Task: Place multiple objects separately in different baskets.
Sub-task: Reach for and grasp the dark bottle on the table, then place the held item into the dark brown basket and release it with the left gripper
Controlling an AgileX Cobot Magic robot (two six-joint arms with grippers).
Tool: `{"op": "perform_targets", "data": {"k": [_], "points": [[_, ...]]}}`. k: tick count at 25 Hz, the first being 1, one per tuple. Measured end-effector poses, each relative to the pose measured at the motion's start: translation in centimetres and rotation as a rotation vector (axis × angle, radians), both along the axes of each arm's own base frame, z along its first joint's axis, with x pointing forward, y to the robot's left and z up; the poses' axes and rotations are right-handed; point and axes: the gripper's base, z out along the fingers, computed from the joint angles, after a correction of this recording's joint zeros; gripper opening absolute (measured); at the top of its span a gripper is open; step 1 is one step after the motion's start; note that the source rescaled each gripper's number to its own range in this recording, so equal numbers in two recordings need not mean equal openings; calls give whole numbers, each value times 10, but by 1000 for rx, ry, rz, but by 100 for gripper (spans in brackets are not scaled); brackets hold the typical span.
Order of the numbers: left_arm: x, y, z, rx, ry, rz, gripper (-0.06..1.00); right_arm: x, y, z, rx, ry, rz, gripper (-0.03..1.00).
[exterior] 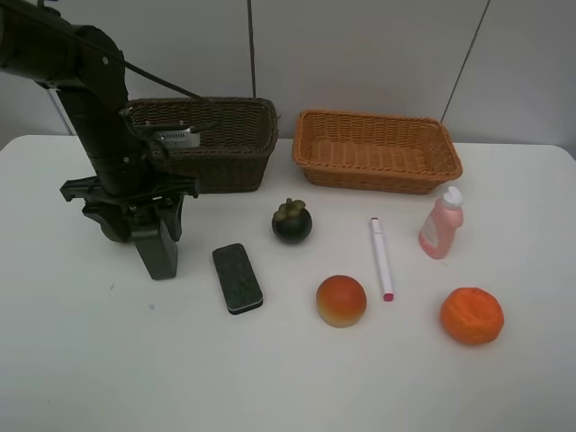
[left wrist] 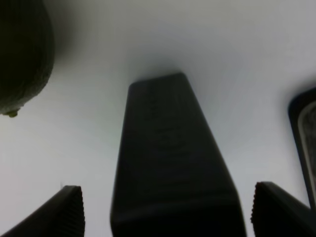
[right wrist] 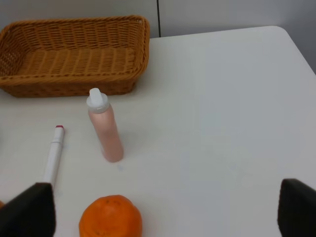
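Note:
My left gripper (exterior: 144, 220) is open and stands over the dark square pump bottle (exterior: 160, 256). In the left wrist view the bottle (left wrist: 170, 163) lies between the spread fingertips (left wrist: 66, 212) without touching them. The green round fruit (left wrist: 19, 54) and the black eraser (left wrist: 303, 143) flank it. On the table lie the eraser (exterior: 238, 278), mangosteen (exterior: 292, 221), peach (exterior: 341, 300), marker (exterior: 382, 257), pink bottle (exterior: 441, 223) and tangerine (exterior: 471, 315). The dark brown basket (exterior: 225, 135) and the tan basket (exterior: 378, 148) stand at the back. My right gripper (right wrist: 165, 210) is open and empty.
The right wrist view shows the tan basket (right wrist: 74, 54), the pink bottle (right wrist: 104, 128), the marker (right wrist: 53, 153) and the tangerine (right wrist: 111, 217). The white table's right edge (right wrist: 296, 44) is near. The left arm (exterior: 90, 99) rises in front of the dark basket.

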Motion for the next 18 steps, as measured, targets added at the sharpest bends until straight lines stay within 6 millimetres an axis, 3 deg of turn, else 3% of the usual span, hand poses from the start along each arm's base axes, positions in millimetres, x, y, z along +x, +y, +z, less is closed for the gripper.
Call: {"op": "perform_targets", "data": {"k": [4, 12, 14, 18], "points": [[0, 0, 0, 3, 3, -2, 3, 0, 0, 0, 0, 0, 0, 100], [-2, 1, 7, 4, 10, -29, 0, 0, 0, 0, 0, 0, 0, 100], [0, 0, 28, -8, -25, -42, 0, 0, 0, 0, 0, 0, 0, 100], [18, -4, 102, -76, -246, -73, 0, 0, 0, 0, 0, 0, 0, 100]]}}
